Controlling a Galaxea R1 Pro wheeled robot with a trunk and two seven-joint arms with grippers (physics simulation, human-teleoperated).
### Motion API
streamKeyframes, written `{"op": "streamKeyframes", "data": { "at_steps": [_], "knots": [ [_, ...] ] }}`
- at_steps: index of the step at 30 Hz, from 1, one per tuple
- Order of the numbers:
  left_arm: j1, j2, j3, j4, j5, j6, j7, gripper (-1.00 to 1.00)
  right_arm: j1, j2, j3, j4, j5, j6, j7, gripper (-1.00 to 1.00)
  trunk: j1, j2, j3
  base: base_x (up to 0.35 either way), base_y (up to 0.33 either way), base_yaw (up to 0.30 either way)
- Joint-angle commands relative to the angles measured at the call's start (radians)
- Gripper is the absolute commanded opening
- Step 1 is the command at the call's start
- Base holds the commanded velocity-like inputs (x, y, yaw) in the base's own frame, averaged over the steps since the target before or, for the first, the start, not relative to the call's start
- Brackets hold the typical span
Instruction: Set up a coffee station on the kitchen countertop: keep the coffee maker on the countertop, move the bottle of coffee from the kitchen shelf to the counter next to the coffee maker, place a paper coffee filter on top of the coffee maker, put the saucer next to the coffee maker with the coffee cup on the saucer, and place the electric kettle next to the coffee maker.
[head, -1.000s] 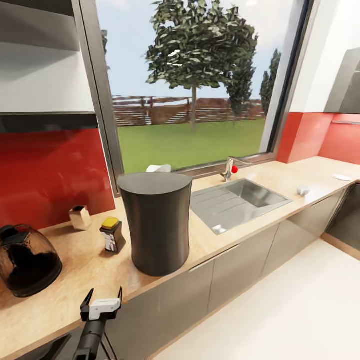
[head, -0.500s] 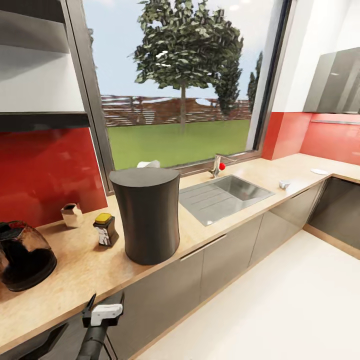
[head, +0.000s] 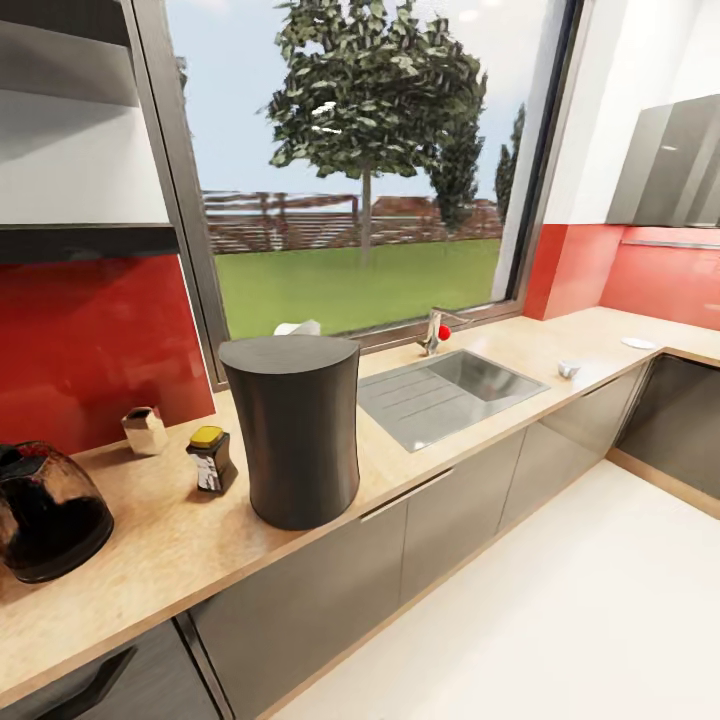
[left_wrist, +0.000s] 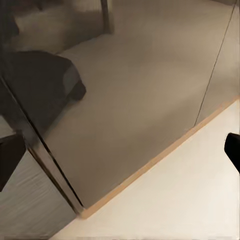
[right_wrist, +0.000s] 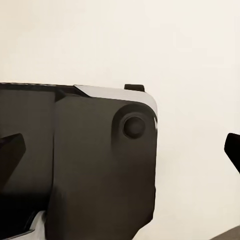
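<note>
On the wooden countertop (head: 170, 540) stands a tall dark cylindrical appliance (head: 295, 430), with something white (head: 296, 328) peeking out behind it. Left of it are the coffee bottle (head: 211, 460) with its yellow lid and a small pale box (head: 145, 430). A round dark glass pot (head: 45, 512) sits at the far left. Far along the counter lie a small cup (head: 568, 369) and a white saucer (head: 638, 343). My left gripper (left_wrist: 120, 155) is open over cabinet fronts and floor. My right gripper (right_wrist: 120, 150) is open above a dark part of the robot.
A steel sink (head: 450, 390) with a tap (head: 434, 332) is set into the counter right of the appliance. Grey cabinet fronts (head: 330, 590) run below, with pale floor (head: 560, 620) to the right. A shelf (head: 70, 235) hangs at upper left, and the counter turns a corner at the far right.
The camera swung right a second ago, then held still. My left gripper, visible at the bottom of the head view half a second ago, has dropped out of that picture.
</note>
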Motion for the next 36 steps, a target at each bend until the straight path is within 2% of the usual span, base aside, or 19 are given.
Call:
{"op": "streamKeyframes", "data": {
  "at_steps": [1,6,9,10,11,13,14,19,23,28,36],
  "knots": [
    [0.002,0.0,0.0,0.022,-0.01,0.0,0.013,1.0,-0.001,0.0,0.008,0.0,-0.008,-0.003,-0.004,1.0,0.0,-0.001,-0.001,0.0,0.0,0.0],
    [-0.003,0.002,0.005,0.151,-0.007,0.006,0.016,1.0,-0.001,0.0,0.008,-0.001,-0.009,-0.004,-0.004,1.0,0.0,-0.001,-0.001,0.0,0.0,0.0],
    [-0.008,0.003,0.004,0.376,-0.008,0.01,0.017,1.0,-0.001,0.0,0.007,-0.002,-0.011,-0.003,-0.004,1.0,0.0,-0.001,-0.001,0.0,0.0,0.0],
    [-0.009,0.004,0.004,0.393,-0.008,0.011,0.017,1.0,-0.001,0.0,0.007,-0.002,-0.012,-0.003,-0.004,1.0,0.0,-0.001,-0.001,0.0,0.0,0.0],
    [-0.008,0.015,0.005,0.463,-0.006,0.015,0.018,1.0,-0.001,0.0,0.006,-0.004,-0.014,-0.003,-0.005,1.0,0.0,-0.001,-0.001,0.0,0.0,0.0],
    [-0.007,0.025,0.006,0.516,-0.003,0.017,0.018,1.0,0.0,0.0,0.006,-0.004,-0.014,-0.013,-0.005,1.0,0.0,-0.001,-0.001,0.0,0.0,0.0],
    [-0.01,0.025,0.006,0.597,0.002,0.062,0.063,1.0,-0.001,0.001,0.007,-0.004,-0.013,-0.033,-0.005,1.0,0.0,-0.001,-0.001,0.0,0.0,-0.069],
    [-0.01,0.018,0.006,0.606,0.006,0.24,0.222,1.0,-0.001,0.002,0.007,-0.004,-0.017,-0.036,-0.005,1.0,0.0,-0.001,-0.001,0.0,0.0,-0.235],
    [-0.01,0.013,0.008,0.601,0.006,0.314,0.288,1.0,-0.001,0.003,0.006,-0.004,-0.017,-0.036,-0.005,1.0,0.0,-0.001,-0.001,0.0,0.0,-0.288],
    [-0.01,-0.007,0.007,0.606,0.006,0.344,0.304,1.0,-0.001,0.003,0.006,-0.004,-0.017,-0.036,-0.005,1.0,0.0,-0.001,-0.001,0.0,0.0,-0.298],
    [-0.009,-0.025,0.003,0.608,0.001,0.45,0.308,1.0,-0.001,0.003,0.005,-0.004,-0.017,-0.036,-0.005,1.0,0.0,-0.001,-0.001,0.072,-0.095,-0.3]
  ]
}}
